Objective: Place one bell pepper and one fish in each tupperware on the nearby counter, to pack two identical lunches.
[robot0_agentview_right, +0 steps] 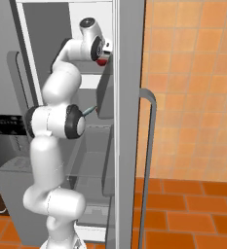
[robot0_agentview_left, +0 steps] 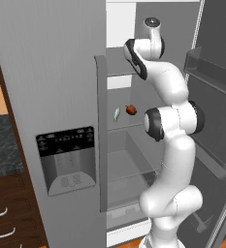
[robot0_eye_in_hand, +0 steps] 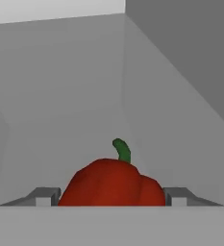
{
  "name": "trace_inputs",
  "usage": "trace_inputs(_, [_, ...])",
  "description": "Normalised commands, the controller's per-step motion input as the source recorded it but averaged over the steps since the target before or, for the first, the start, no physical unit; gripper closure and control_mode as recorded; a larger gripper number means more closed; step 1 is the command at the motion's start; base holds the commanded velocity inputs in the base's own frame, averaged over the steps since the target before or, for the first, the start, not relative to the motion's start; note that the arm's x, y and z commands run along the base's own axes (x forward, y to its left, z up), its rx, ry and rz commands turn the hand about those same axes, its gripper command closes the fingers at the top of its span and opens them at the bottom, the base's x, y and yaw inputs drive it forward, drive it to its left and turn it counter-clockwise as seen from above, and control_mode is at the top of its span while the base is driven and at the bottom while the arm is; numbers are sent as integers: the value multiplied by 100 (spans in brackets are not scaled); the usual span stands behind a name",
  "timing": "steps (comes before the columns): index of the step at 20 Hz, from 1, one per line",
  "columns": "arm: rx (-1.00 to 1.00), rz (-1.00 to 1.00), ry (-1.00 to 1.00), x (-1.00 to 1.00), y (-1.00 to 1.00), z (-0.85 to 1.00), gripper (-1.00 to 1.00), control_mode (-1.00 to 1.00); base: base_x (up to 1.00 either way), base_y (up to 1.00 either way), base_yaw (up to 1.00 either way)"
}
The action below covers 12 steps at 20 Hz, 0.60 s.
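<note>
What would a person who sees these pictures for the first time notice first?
The glossy red bell pepper with a green stem sits between the gripper's two dark finger tips, deep in the grey open fridge. On a lower fridge shelf lie a second small red pepper and a pale green fish.

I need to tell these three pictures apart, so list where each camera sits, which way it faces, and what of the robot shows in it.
Left base view: behind the arm on its left, facing into the open fridge; a second red pepper and a fish lie on a shelf.
Right base view: behind on its right, facing the fridge past its door edge; the arm reaches in.
Hand view: on the hand, looking along the gripper at the bell pepper between its fingertips.
Shared: both base views show the arm and fridge.
</note>
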Motion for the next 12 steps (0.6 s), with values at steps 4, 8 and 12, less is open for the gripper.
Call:
trace_inputs(4, [0, 0, -4, -60, 12, -27, 100, -100, 0, 0, 0])
trace_inputs(8, [0, 0, -35, -48, 16, -30, 100, -100, 0, 0, 0])
trace_inputs(12, [-3, 1, -55, -39, 25, -2, 100, -100, 0, 0, 0])
